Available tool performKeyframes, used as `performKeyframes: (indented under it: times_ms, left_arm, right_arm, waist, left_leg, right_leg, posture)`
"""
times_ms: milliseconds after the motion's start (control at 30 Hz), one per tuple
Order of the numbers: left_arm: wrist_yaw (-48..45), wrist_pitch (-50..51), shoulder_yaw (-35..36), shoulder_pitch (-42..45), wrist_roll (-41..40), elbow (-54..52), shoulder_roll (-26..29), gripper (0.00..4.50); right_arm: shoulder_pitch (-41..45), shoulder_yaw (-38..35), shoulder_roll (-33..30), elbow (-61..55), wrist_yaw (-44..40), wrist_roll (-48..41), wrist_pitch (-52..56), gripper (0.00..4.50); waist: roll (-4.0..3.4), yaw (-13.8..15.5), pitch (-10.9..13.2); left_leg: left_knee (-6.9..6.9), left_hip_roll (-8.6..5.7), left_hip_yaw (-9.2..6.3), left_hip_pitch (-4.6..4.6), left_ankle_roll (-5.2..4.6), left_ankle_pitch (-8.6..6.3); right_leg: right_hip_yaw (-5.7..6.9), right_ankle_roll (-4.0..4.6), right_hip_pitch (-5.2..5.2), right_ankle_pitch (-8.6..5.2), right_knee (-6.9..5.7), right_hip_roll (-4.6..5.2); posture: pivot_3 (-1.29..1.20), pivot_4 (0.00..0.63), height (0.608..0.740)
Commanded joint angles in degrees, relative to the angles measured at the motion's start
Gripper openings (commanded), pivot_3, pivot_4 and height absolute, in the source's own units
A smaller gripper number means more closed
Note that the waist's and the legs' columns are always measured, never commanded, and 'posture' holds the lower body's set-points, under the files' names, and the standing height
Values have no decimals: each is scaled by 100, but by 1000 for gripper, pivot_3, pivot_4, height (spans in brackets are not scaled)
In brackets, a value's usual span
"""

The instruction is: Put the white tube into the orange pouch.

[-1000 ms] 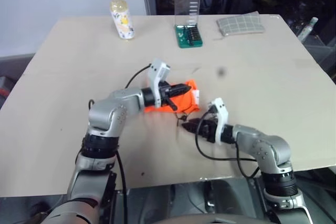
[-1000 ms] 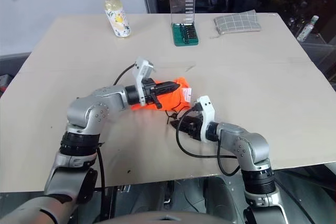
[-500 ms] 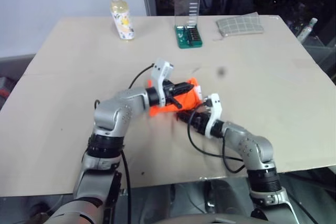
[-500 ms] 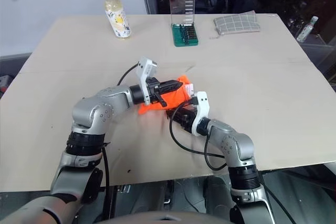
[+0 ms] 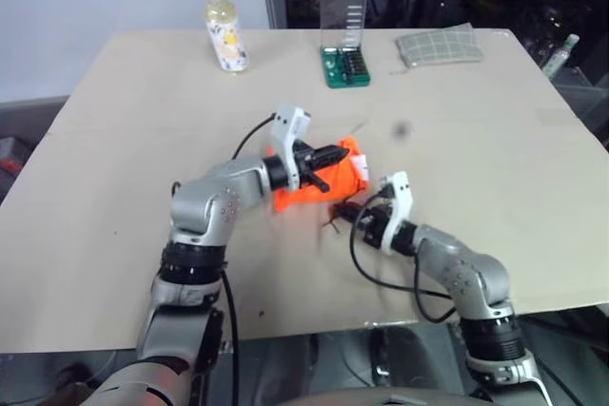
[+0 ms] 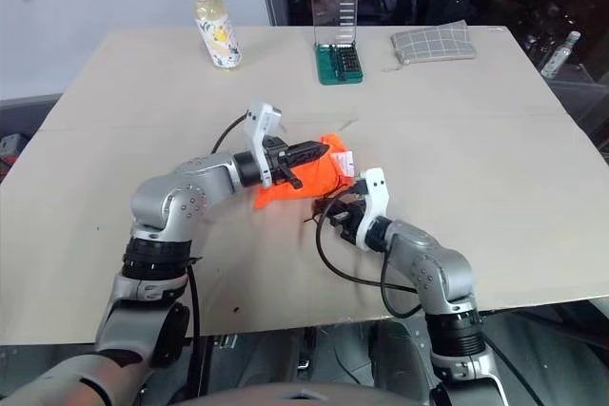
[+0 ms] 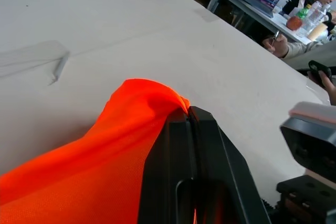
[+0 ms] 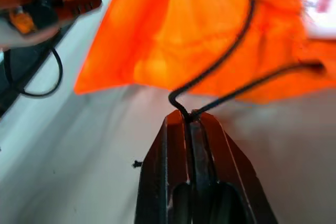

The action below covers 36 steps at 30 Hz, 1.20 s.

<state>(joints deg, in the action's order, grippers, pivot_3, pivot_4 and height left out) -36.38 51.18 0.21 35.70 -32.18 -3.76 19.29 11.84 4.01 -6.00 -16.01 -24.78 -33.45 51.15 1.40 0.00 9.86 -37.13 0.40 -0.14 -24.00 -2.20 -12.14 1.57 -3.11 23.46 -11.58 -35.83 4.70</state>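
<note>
Right hand [image 8: 190, 119] pinches thin cord [image 8: 215, 66] (orange pouch's [image 8: 210, 30]).

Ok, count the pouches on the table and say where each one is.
2. The orange pouch lies mid-table, its fabric pinched in the left claw and its dark cord pinched in the right claw. The grey checked pouch sits at the far right edge. Nothing suggests another is hidden.
</note>
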Motion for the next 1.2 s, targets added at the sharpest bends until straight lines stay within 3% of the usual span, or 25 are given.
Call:
performKeyframes:
  times_ms: [33, 300, 433, 567, 700, 833, 900, 1067, 1200]
  left_arm:
    - [8, -20, 188, 139, -169, -70, -54, 0]
    - [-536, 224, 239, -137, -532, -188, 223, 0]
    - [-1408, 261, 381, -351, -956, -459, 856, 0]
    - [-1620, 515, 579, -307, -1335, -471, 1165, 1280]
    - [-1865, 272, 597, -356, -1348, -719, 1459, 1280]
    - [-1659, -116, 684, -84, -1317, -900, 1294, 1280]
    - [-1483, -543, 455, 106, -978, -1041, 1133, 1280]
    - [-1048, -547, 399, 423, -1160, -1013, 505, 1280]
    - [-1079, -857, 275, 396, -828, -1000, 565, 1280]
  right_arm:
    - [-50, -458, -308, -682, 1, -479, 356, 35]
    - [511, -1532, -684, -1328, 163, -2012, 1032, 35]
    - [1491, -2194, -886, -1021, 538, -3375, 1239, 35]
    - [2358, -2393, -1171, -494, 815, -4164, 1227, 0]
    - [3498, -2413, -1424, 266, 1010, -4559, 1095, 0]
    - [4281, -2232, -1685, 754, 1021, -4677, 1247, 0]
    - [4420, -2094, -1788, 888, 1030, -4639, 1376, 0]
    - [4041, -1892, -1906, 698, 1008, -4582, 1463, 0]
    - [3600, -1776, -1964, 331, 1055, -4681, 1533, 0]
  waist:
    - [0, -3, 1]
    - [-2, -55, 2]
    - [-8, -84, 9]
    - [-8, -43, 10]
    - [-11, -69, 16]
    - [-12, -47, 16]
    - [-12, -19, 16]
    - [-10, 39, 15]
    - [-12, 30, 16]
  left_leg:
    - [0, 0, 0, -2, 0, 0]
    - [5, 9, 0, -7, 0, 0]
    - [9, 12, 12, -7, -1, 0]
    - [10, 18, 5, -13, -1, 0]
    - [3, 7, 13, -38, -5, -1]
    - [4, 6, 5, -49, -4, -1]
    - [3, 6, 3, -64, -4, -1]
    - [-3, -3, 7, -71, -14, -7]
    - [-6, -7, 11, -70, -19, -9]
  right_leg:
    - [0, -1, 1, 1, 1, 0]
    - [0, -12, 13, 6, 0, -13]
    - [-11, -11, 24, 6, -2, -13]
    - [-4, 7, 23, -4, 2, -11]
    - [-9, -9, 38, 6, 6, 0]
    - [2, -13, 46, 9, 6, -6]
    - [24, -13, 47, 9, 9, -6]
    - [18, -15, 45, 10, 14, 12]
    - [16, -16, 46, 10, 11, 7]
  posture:
    - [0, 150, 740]
    - [0, 150, 740]
    - [0, 150, 740]
    - [0, 150, 740]
    - [0, 150, 740]
    - [0, 150, 740]
    - [0, 150, 740]
    - [0, 150, 740]
    - [0, 150, 740]
